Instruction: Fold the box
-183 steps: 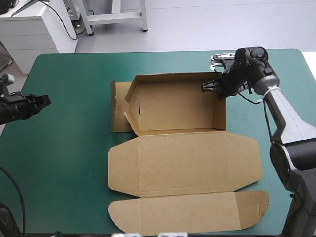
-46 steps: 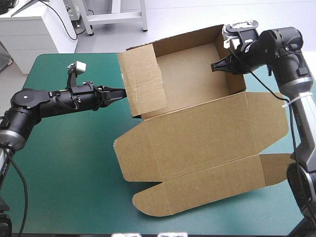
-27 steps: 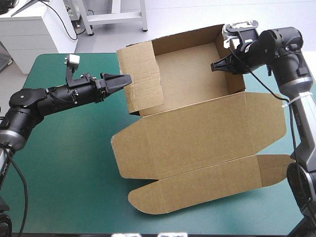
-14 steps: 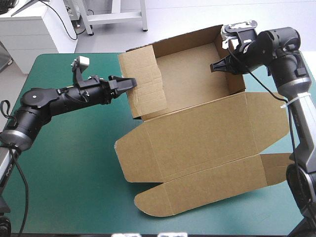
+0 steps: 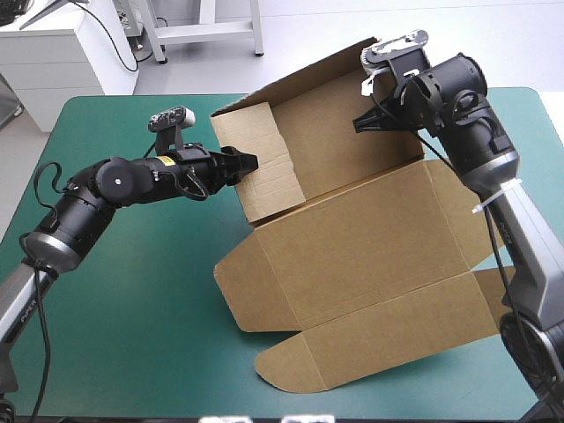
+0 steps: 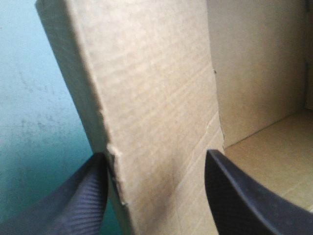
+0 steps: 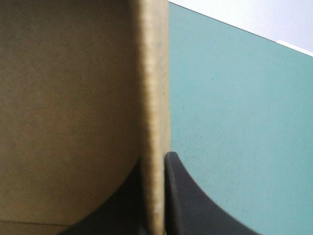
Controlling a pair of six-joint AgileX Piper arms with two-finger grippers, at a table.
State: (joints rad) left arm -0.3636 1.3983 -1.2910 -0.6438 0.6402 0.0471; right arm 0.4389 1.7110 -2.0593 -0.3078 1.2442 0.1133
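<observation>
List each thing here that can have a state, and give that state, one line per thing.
box: open tray, tilted, walls raised.
lid: unfolded, spread out flat.
left hand: open, one finger on either side of the side flap.
right hand: shut on the box's wall.

Brown cardboard box (image 5: 352,238) between two grippers on the teal-green covered table (image 5: 132,308)

The box's open tray stood tilted at the far middle of the table, its lid panels spread from it toward the near edge and the right. At the tray's left, the left black-fingered gripper (image 5: 248,163) (image 6: 156,157) straddled the side flap, one finger on each face, apart. At the tray's far right corner, the right black-fingered gripper (image 5: 361,123) (image 7: 157,164) pinched the right wall's edge.
</observation>
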